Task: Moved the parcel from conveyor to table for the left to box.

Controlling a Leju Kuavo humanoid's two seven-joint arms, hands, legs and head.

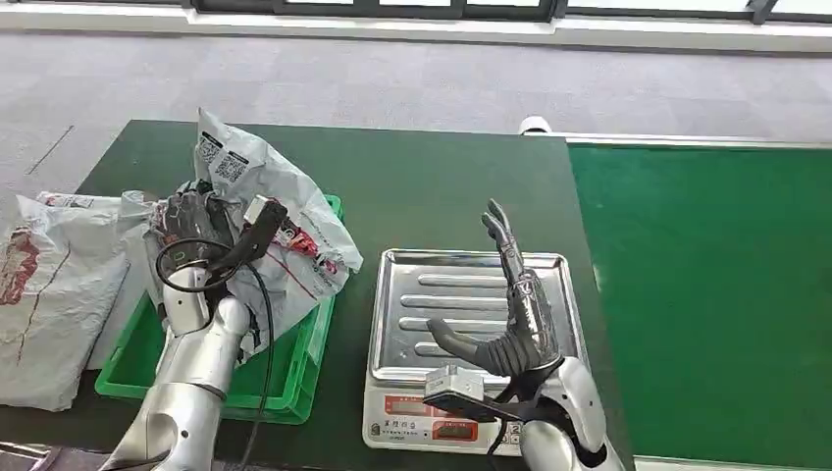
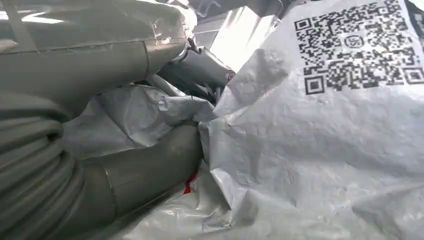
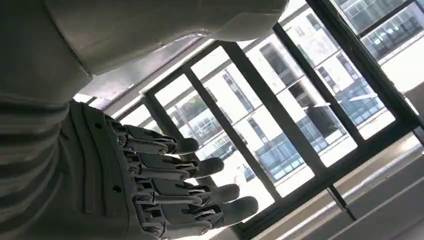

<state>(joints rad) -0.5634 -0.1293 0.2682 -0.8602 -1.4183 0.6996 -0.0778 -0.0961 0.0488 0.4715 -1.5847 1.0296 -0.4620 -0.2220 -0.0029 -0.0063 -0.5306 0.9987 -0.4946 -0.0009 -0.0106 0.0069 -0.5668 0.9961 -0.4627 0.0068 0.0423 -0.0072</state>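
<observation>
Head view. We see the left hand (image 1: 196, 228) gripping the crumpled grey-white parcel (image 1: 265, 211), which stands partly inside the green crate (image 1: 294, 378) on the dark table (image 1: 442, 186). A second plastic bag (image 1: 49, 285) lies on the table just beside the crate, on its outer side. The right hand (image 1: 515, 314) is raised above the steel pan of the scale (image 1: 466, 339), fingers straight and apart, thumb out to the side, holding nothing. The green conveyor (image 1: 706, 294) runs along the table's right edge.

Left wrist view. We note the left hand's thick grey thumb (image 2: 150, 170) pressed against the parcel's (image 2: 310, 150) wrinkled film, a fold of which is caught between thumb and fingers; a printed QR label (image 2: 357, 45) sits on the parcel's face.

Right wrist view. We see the right hand (image 3: 150, 190) with fingers (image 3: 200, 167) extended and slightly separated, empty, against a wall of windows (image 3: 280, 125).
</observation>
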